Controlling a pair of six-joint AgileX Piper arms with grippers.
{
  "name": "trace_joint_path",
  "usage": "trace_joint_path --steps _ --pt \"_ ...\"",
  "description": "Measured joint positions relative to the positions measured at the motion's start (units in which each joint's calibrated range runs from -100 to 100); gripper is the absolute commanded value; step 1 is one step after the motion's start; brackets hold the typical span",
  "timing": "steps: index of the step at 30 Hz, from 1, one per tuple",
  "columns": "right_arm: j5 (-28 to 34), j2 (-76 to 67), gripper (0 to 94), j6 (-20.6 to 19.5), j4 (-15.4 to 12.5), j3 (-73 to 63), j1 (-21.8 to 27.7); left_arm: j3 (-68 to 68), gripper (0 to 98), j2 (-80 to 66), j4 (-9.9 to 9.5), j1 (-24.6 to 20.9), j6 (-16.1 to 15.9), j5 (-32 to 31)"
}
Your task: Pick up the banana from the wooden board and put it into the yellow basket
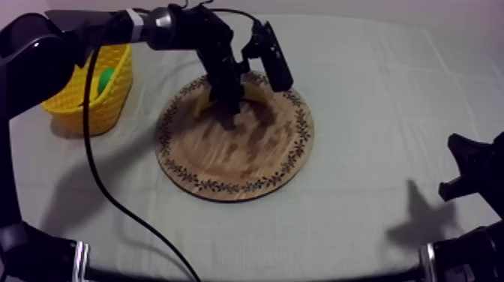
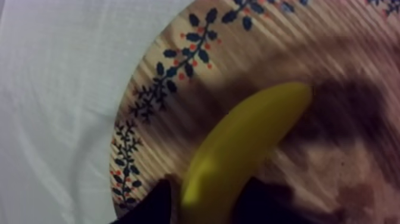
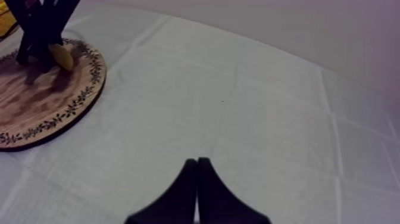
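The yellow banana point(image 2: 244, 149) lies on the round wooden board point(image 2: 178, 65) near its patterned rim. My left gripper point(image 2: 208, 192) has a black finger on each side of the banana, and it is closing on it. From above, the left gripper point(image 1: 226, 105) stands over the far part of the board point(image 1: 240, 161), with the banana point(image 1: 255, 93) showing beside it. The yellow basket point(image 1: 90, 86) stands at the far left. My right gripper point(image 3: 197, 164) is shut on nothing and hovers over bare cloth; from above the right gripper point(image 1: 469, 169) sits low at the right edge.
Something green point(image 1: 106, 79) lies inside the basket. In the right wrist view the board point(image 3: 53, 101) and the banana point(image 3: 62, 55) lie far off, with the left gripper point(image 3: 41, 53) on the banana. Open cloth stretches between the board and my right arm.
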Motion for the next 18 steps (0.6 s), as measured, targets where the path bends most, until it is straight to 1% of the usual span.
trace_joint_path --steps 8,10,14,18 --pt "0.0 0.0 0.3 0.0 0.0 0.0 0.0 0.73 31.5 -1.84 0.61 -0.51 -0.51 1.0" --pt "0.0 0.0 0.3 0.0 0.0 0.0 0.0 1.17 30.2 -2.78 1.0 -0.73 -0.73 1.19" --pt "0.0 0.0 0.3 0.0 0.0 0.0 0.0 2.34 29.8 -5.26 2.42 -1.17 -1.24 1.73" --pt "0.0 0.0 0.3 0.0 0.0 0.0 0.0 3.89 28.8 -8.51 3.09 -1.58 -1.03 3.93"
